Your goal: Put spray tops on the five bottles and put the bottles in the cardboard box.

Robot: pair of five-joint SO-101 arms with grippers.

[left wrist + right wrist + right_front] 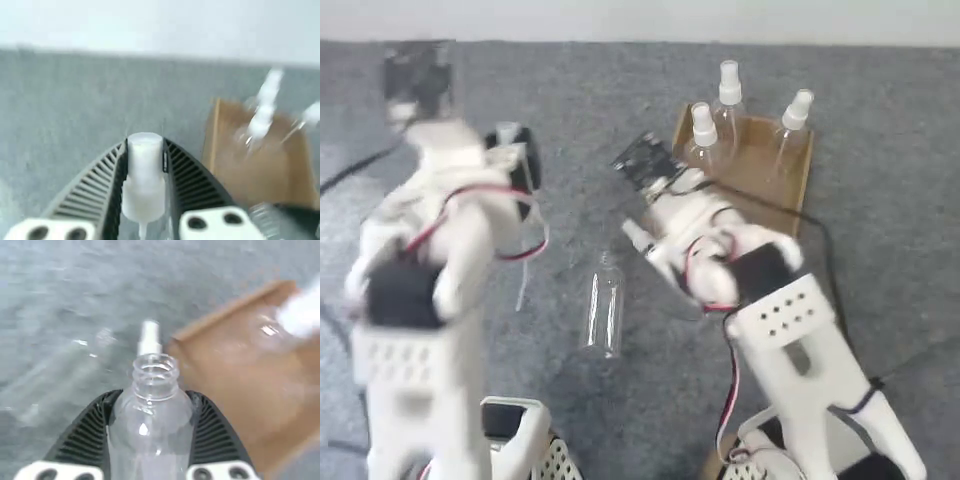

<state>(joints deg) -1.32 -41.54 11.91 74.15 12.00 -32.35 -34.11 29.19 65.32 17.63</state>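
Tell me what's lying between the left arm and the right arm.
A clear bottle, uncapped, lies on the grey carpet between them, neck pointing away from the arm bases. That shows in the high view.

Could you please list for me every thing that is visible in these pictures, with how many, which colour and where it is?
cardboard box: one, brown, on the carpet at the far right.
capped bottles: three, clear with white spray tops, upright in the cardboard box.
lying bottle: one, clear, no top, on its side on the carpet between the arms.
held bottle: one, clear, no top, in the right claw.
held spray top: one, white, in the left claw.
loose spray top: one, white, beyond the held bottle's mouth.
carpet: one, grey, under everything.
left claw: one, black, shut on the held spray top.
right claw: one, black, shut on the held bottle.
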